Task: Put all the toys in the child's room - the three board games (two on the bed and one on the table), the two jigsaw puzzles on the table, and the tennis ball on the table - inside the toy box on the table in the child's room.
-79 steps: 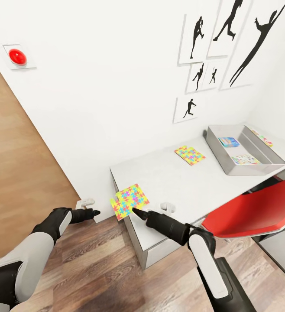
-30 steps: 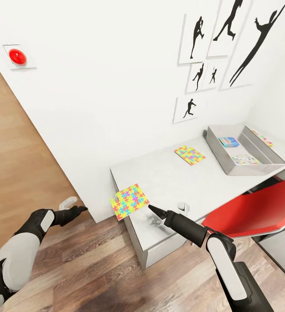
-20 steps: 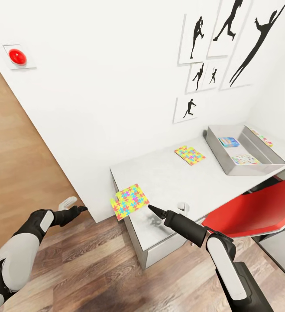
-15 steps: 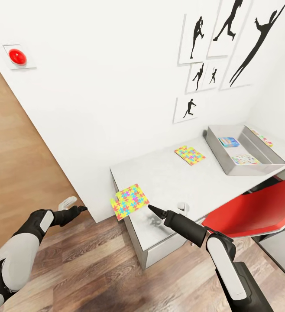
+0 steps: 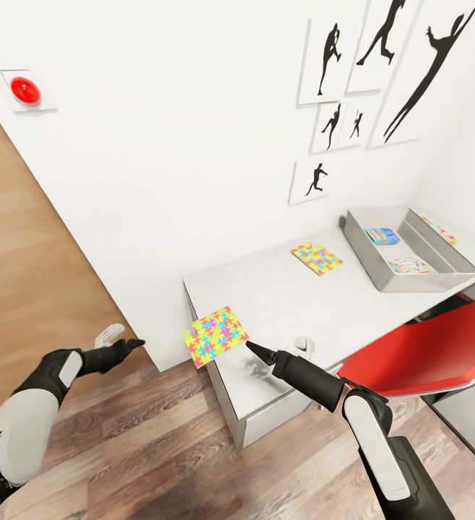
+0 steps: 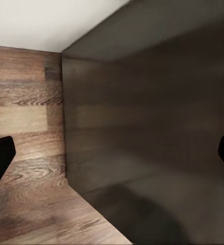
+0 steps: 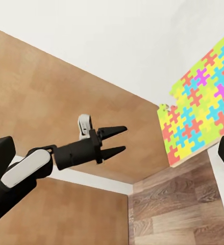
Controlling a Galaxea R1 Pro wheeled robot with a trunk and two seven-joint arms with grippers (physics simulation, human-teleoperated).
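Note:
One jigsaw puzzle (image 5: 214, 336) lies on the near left corner of the table (image 5: 281, 296), overhanging its edge; it shows again as the jigsaw puzzle (image 7: 201, 109) in the right wrist view. My right gripper (image 5: 255, 352) hovers open just right of it, not touching. A second jigsaw puzzle (image 5: 316, 258) lies farther back. The grey toy box (image 5: 359, 249) holds a blue board game (image 5: 380, 235) and a white-green one (image 5: 408, 266). My left gripper (image 5: 125, 345) hangs open over the floor, left of the table; it appears as the left gripper (image 7: 114, 140). The tennis ball and bed are out of view.
A red chair (image 5: 425, 354) stands against the table's front right. A flat colourful item (image 5: 437, 230) lies behind the toy box. A wooden panel (image 5: 21, 274) fills the left. The left wrist view faces the table's dark side (image 6: 152, 127) and the wood floor (image 6: 25, 153).
My right gripper has drawn back to the right, off the near puzzle's edge. My left arm has swung left, away from the table. The head camera has shifted slightly.

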